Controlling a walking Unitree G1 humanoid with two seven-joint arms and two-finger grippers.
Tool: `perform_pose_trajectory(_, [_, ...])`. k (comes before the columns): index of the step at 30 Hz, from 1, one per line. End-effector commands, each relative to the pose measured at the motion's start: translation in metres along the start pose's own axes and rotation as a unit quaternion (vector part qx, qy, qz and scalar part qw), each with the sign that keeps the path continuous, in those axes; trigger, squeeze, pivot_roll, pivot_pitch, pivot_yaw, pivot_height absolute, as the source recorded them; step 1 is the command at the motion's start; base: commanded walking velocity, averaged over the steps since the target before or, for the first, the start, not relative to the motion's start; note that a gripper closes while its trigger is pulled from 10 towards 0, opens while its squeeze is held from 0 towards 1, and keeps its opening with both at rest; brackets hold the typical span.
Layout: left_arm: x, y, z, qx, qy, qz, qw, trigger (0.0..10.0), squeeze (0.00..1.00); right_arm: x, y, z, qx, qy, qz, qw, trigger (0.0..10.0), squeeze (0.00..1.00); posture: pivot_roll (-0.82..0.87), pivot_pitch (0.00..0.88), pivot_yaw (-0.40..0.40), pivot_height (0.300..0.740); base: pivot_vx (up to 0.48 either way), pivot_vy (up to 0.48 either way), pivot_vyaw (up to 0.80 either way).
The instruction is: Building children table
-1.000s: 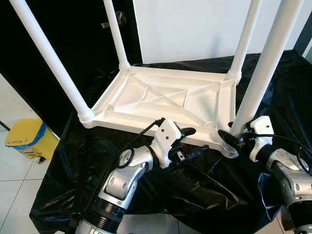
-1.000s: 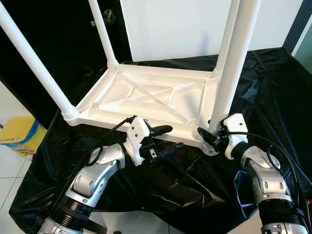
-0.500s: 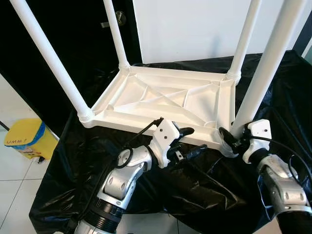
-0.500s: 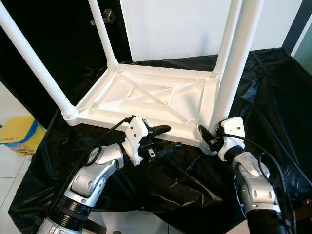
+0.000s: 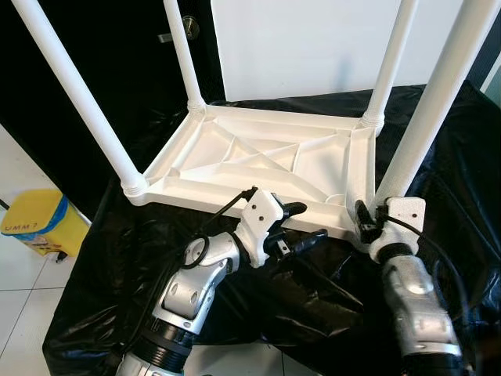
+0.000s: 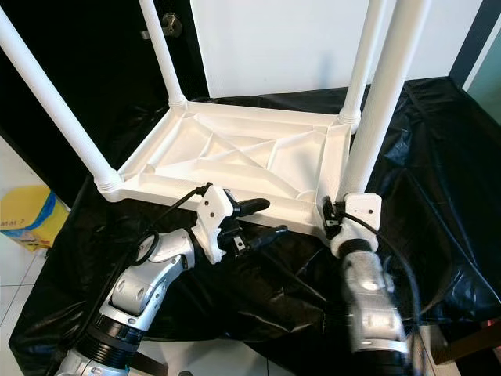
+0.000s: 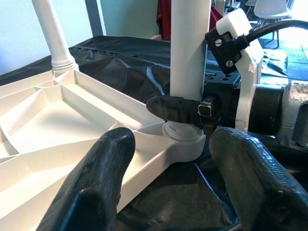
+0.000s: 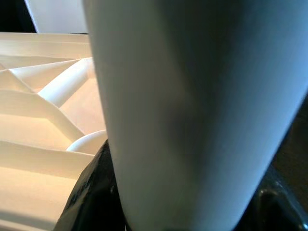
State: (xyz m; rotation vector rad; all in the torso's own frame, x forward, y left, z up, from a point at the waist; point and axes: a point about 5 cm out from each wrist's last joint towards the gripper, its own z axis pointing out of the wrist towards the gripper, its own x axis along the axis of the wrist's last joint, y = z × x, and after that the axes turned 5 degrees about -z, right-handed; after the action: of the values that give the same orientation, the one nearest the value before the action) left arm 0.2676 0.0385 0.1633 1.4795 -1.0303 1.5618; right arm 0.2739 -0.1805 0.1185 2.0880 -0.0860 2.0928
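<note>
A white plastic children's table (image 5: 258, 157) lies upside down on a black sheet (image 5: 313, 305), its legs pointing up. My right gripper (image 5: 366, 221) is shut on the base of the near-right leg (image 5: 430, 102), just above its socket. In the left wrist view one black finger (image 7: 175, 109) wraps the front of that leg (image 7: 190, 48). That same leg (image 8: 192, 96) sits tight between the fingers in the right wrist view. My left gripper (image 5: 307, 222) is open at the table's near edge, a little left of that corner, holding nothing.
The other three legs stand at the near-left (image 5: 78, 94), far-left (image 5: 182, 55) and far-right (image 5: 387, 63) corners. A yellow bin (image 5: 35, 227) sits on the tiled floor to the left. A dark door (image 5: 117, 63) and a white wall (image 5: 297, 39) lie behind.
My right wrist has slid inward and turned, so the forearm now runs straight up to the near-right leg's base, still gripping it. The left gripper has barely moved. The view shifted slightly.
</note>
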Motion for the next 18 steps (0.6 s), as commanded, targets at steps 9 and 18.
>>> perform_pose_trajectory(9, [-0.003, -0.003, -0.002, 0.028, -0.003, -0.005, 1.0, 10.0, 0.0, -0.012, -0.018, -0.009, -0.043, -0.05, 0.023, 0.998, 10.0, 0.0, -0.15, 0.042, 0.061, 0.74, 0.0, 0.0, 0.0])
perform_pose_trajectory(18, [-0.003, -0.004, -0.003, 0.033, -0.001, -0.005, 0.999, 10.0, 0.0, -0.003, -0.023, -0.01, -0.024, -0.028, 0.018, 0.999, 10.0, 1.0, -0.15, 0.043, 0.058, 0.74, 0.0, 0.0, 0.0])
